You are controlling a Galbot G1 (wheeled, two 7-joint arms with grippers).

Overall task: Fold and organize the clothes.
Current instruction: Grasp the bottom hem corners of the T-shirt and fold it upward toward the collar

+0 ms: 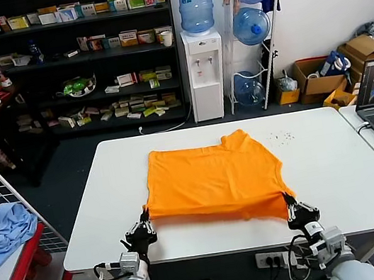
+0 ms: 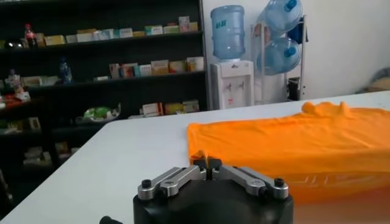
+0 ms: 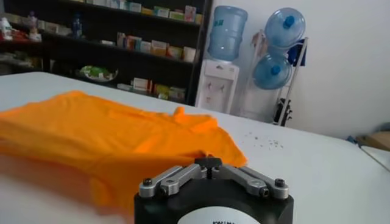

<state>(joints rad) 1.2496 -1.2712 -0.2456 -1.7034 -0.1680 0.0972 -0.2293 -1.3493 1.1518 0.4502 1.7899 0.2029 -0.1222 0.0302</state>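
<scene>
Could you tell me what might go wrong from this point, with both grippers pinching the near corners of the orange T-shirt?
1. The left gripper and right gripper each hold only a small pinch of the orange T-shirt at a near corner, so a corner could slip free during the lift.
2. The shirt already lies skewed and bunched near the collar, so the fold may come out crooked.
3. The near hem sits close to the table edge and could drag off it.

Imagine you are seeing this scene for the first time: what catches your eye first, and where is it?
The bright orange T-shirt spread on the white table stands out first. At its near edge, the left gripper and right gripper each pinch a near corner, fingers shut on the fabric. Behind the table, a white water dispenser with a blue bottle stands by dark shelves.
</scene>
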